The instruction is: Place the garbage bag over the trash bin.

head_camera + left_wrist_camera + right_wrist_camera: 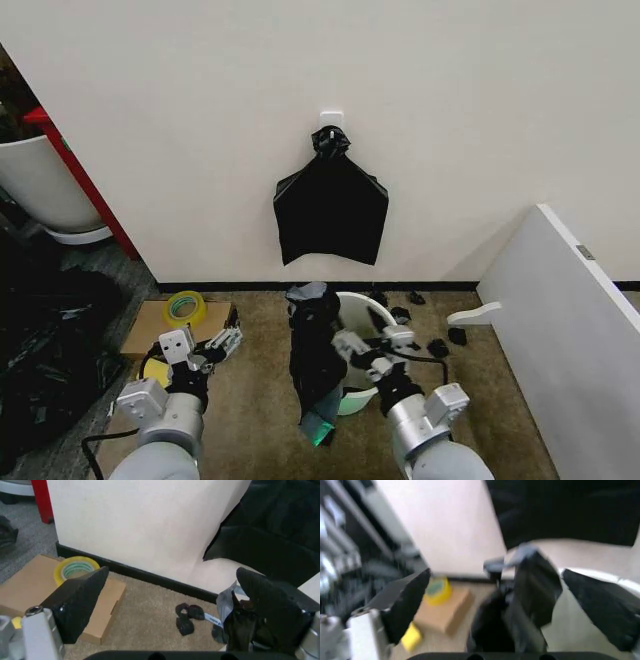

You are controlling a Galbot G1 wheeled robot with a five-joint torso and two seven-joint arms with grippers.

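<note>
Against the foot of the pale wall, on brown carpet, stands the trash bin (pixel 362 318), a round white plastic bucket with a cream inside and a pale green base. Draped over its left rim hangs the garbage bag (pixel 315 360), thin glossy black film, deeply wrinkled, bunched into a tall column that drops to the floor beside the bin rather than spanning the rim.

At the bin's near right side, the right gripper (pixel 372 357) has its fingers spread wide apart, the bag's crumpled folds lying between them in the right wrist view without being pinched. Well to the left, above the carpet, the left gripper (pixel 212 350) also has its fingers parted, holding nothing.

On a wall hook above hangs a flat black trapezoid bundle (pixel 331 208) with a pinched top. A cardboard box (pixel 152 327) lies left of the bin, a roll of yellow tape (pixel 185 306) on top. Small black scraps (pixel 440 347) dot the carpet to the right, near a slanted white panel (pixel 565 300).
</note>
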